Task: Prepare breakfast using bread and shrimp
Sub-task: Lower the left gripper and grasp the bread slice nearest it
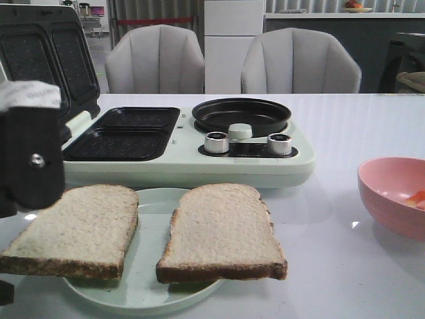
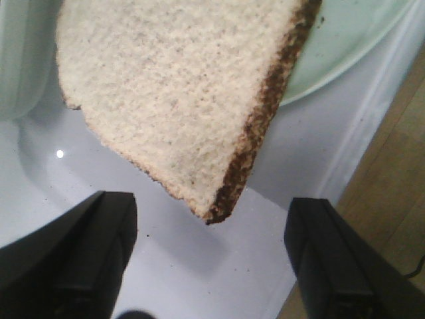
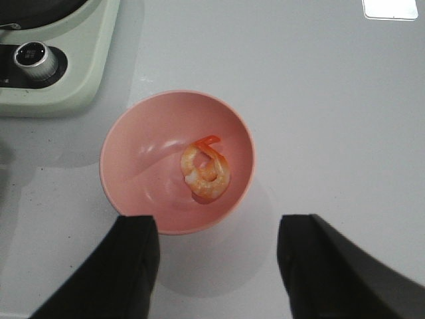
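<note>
Two slices of bread lie side by side on a pale green plate (image 1: pixel 151 199) at the table's front: the left slice (image 1: pixel 73 229) and the right slice (image 1: pixel 222 232). In the left wrist view a crusted corner of one bread slice (image 2: pixel 179 93) overhangs the plate (image 2: pixel 345 46), and my left gripper (image 2: pixel 209 259) hangs open just short of that corner, holding nothing. A curled orange shrimp (image 3: pixel 206 173) lies in a pink bowl (image 3: pixel 133 159). My right gripper (image 3: pixel 219 266) is open above the bowl's near rim, empty.
A pale green breakfast maker (image 1: pixel 186 166) stands behind the plate, lid raised, with two dark grill wells (image 1: pixel 126 133), a round pan (image 1: pixel 241 114) and two knobs. My left arm (image 1: pixel 30 159) fills the far left. The pink bowl (image 1: pixel 392 193) sits at the right edge. The table edge (image 2: pixel 372 133) is near.
</note>
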Motion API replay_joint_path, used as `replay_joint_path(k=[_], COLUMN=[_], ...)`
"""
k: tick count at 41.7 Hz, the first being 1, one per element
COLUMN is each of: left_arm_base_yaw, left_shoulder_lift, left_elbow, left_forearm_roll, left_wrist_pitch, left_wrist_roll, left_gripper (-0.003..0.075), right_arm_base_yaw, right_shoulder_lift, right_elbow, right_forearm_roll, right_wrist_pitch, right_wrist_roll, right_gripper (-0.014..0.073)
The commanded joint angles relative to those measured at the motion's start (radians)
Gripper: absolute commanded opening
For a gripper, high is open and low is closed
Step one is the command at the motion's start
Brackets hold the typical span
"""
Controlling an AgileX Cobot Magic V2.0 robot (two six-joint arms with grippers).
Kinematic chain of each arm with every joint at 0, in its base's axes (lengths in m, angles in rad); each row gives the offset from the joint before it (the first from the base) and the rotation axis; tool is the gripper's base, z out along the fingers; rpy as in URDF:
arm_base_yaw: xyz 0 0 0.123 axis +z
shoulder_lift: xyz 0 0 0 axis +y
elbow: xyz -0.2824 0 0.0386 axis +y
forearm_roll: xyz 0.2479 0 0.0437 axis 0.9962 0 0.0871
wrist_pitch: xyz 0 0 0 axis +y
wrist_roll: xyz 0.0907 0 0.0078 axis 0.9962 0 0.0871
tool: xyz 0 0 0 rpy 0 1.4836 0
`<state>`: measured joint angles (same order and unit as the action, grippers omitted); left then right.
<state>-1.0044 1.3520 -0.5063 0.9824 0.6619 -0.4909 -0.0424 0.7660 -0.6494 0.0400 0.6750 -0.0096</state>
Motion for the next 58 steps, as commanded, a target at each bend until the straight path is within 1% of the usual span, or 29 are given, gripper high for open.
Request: replay_joint_path(k=[1, 11, 17, 28, 31, 36, 41, 50, 53, 58], left_arm_base_yaw=[-0.008, -0.008, -0.008, -0.006, -0.006, -0.006, -0.006, -0.006, -0.02, -0.082], left_shoulder_lift=[0.034, 0.115, 0.141, 0.184, 0.19, 0.194, 0.194, 0.194, 0.194, 0.188], left_elbow=[-0.025, -0.025, -0.025, -0.025, -0.025, -0.025, -0.025, -0.025, -0.027, -0.035], left_forearm_roll=[0.105, 0.286, 0.364, 0.387, 0.387, 0.385, 0.385, 0.376, 0.364, 0.362], left_wrist_pitch=[0.015, 0.009, -0.009, -0.018, -0.018, -0.018, -0.018, -0.009, 0.037, 0.208], left_wrist_roll=[-0.074, -0.218, -0.252, -0.252, -0.252, -0.252, -0.252, -0.252, -0.252, -0.252], left_gripper=[0.0508, 0.0508, 0.0508, 0.0498, 0.0461, 0.0354, 0.0275, 0.0162, 0.0134, 0.0099], right_arm_base_yaw=[0.002, 0.002, 0.002, 0.002, 0.002, 0.002, 0.002, 0.002, 0.002, 0.002], right_shoulder_lift=[0.002, 0.002, 0.002, 0.002, 0.002, 0.002, 0.002, 0.002, 0.002, 0.002], right_elbow=[-0.029, -0.029, -0.029, -0.029, -0.029, -0.029, -0.029, -0.029, -0.029, -0.029], right_forearm_roll=[-0.007, -0.007, -0.007, -0.007, -0.007, -0.007, -0.007, -0.007, -0.007, -0.007], right_wrist_pitch=[-0.061, -0.061, -0.061, -0.061, -0.061, -0.061, -0.061, -0.061, -0.061, -0.061], right_wrist_roll=[-0.009, -0.009, -0.009, -0.009, -0.009, -0.009, -0.009, -0.009, -0.009, -0.009], right_gripper=[0.0507, 0.0507, 0.0507, 0.0507, 0.0507, 0.0507, 0.0507, 0.0507, 0.0507, 0.0507])
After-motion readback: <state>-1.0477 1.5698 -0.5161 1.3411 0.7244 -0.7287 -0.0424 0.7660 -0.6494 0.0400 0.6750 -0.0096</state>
